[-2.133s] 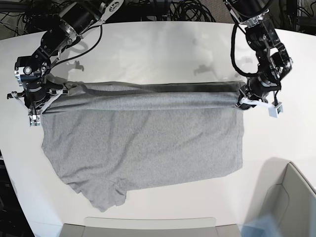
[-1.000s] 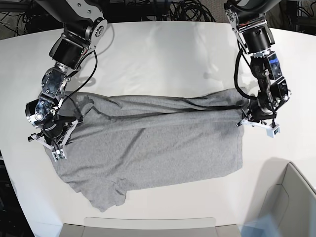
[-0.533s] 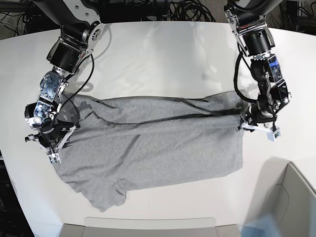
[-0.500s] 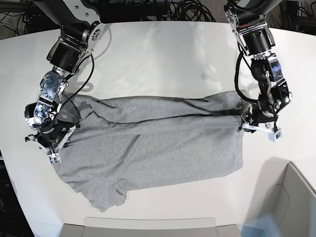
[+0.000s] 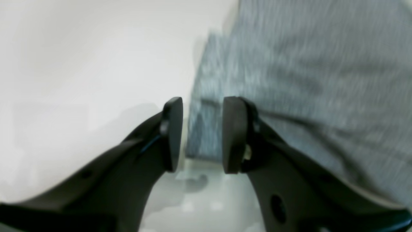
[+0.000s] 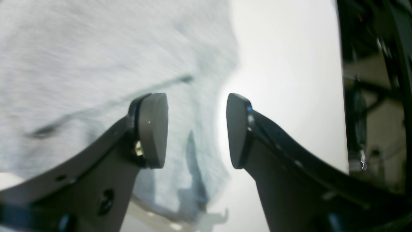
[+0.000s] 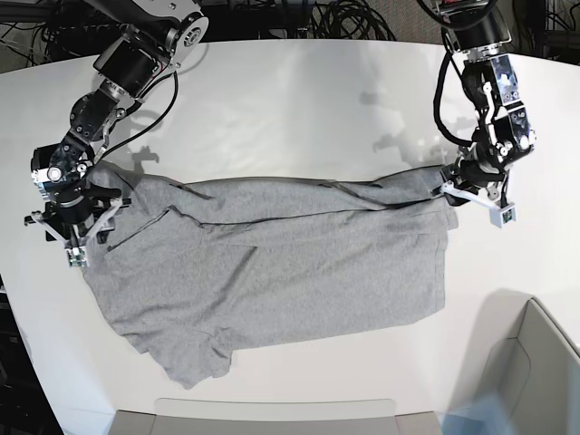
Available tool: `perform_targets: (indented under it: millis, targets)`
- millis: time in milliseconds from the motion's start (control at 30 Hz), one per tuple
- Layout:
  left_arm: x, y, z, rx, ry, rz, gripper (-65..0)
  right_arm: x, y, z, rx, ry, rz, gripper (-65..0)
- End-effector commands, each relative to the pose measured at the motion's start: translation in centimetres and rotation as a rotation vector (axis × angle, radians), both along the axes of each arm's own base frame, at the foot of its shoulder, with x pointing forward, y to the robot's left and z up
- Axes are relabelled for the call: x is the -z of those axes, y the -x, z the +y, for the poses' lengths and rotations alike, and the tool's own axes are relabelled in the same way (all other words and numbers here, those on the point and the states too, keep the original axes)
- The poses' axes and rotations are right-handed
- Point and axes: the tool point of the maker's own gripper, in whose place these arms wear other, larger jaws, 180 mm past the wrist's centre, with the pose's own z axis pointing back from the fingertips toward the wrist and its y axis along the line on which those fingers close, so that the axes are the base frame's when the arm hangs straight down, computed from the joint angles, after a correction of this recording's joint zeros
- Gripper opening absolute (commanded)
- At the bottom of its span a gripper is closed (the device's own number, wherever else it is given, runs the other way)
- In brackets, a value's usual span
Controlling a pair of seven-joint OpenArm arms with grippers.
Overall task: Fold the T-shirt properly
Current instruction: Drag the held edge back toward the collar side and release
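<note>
The light grey T-shirt (image 7: 272, 263) lies on the white table (image 7: 290, 100), plain side up. Its far part is folded forward over the body, with wrinkles along the far edge. A sleeve sticks out at the front left. My left gripper (image 7: 473, 194) hangs at the shirt's right far corner. In the left wrist view (image 5: 202, 103) it is open, with the shirt's edge (image 5: 305, 64) just beyond the fingertips. My right gripper (image 7: 76, 227) is at the shirt's left far corner. In the right wrist view (image 6: 194, 100) it is open over the cloth (image 6: 80, 48).
A grey bin (image 7: 535, 362) stands at the front right corner. A flat grey tray (image 7: 272, 417) lies along the front edge. Cables (image 7: 353, 18) run behind the table's far edge. Bare white table surrounds the shirt.
Both grippers carried the shirt's far edge forward over the body, then let go. Both arms have since pulled back towards the far side, and the fold has settled on the table.
</note>
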Motion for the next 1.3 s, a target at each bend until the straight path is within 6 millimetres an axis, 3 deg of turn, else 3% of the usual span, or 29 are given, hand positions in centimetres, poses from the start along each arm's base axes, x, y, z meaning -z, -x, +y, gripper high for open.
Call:
perform_targets:
  millis: [0,233,400,500,733,800,967,1067,1267]
  targets:
    - [-1.5,-1.2,0.2,0.013,-0.026,-0.058,-40.9,-1.8,-0.6,-0.8,0.006,0.011,-0.062,-37.1]
    - [1.0,-0.4,-0.1,0.018,-0.004,0.016,-39.4,0.9,1.9,-1.6,0.032,-0.004,0.006,-37.1]
    - [4.1,0.9,0.1,0.002,0.028,0.108,-39.4,2.1,3.4,-4.0,0.083,-0.060,0.009,-37.1]
    - [4.0,0.1,-1.5,0.082,0.025,0.101,-39.4,3.1,3.8,-4.8,0.097,-0.076,0.036,-37.1]
    - [4.5,0.5,-4.0,0.220,0.026,0.121,-40.0,4.8,4.5,-4.4,0.089,-0.098,0.078,-37.1]
    - [4.7,0.5,-4.7,0.244,0.023,0.126,-43.7,6.2,4.5,-4.1,0.086,-0.125,0.109,-37.3]
    - [4.8,0.6,-4.7,0.247,0.023,0.134,-65.0,8.5,4.9,-5.0,0.093,-0.155,0.180,-48.0]
    - [4.6,0.7,-3.5,0.246,-0.006,0.139,-65.0,9.3,5.5,-6.0,0.102,-0.157,0.214,-53.8]
    - [4.0,0.7,-1.2,0.240,-0.057,0.145,-65.0,9.0,6.3,-8.6,0.128,-0.123,0.234,-63.5]
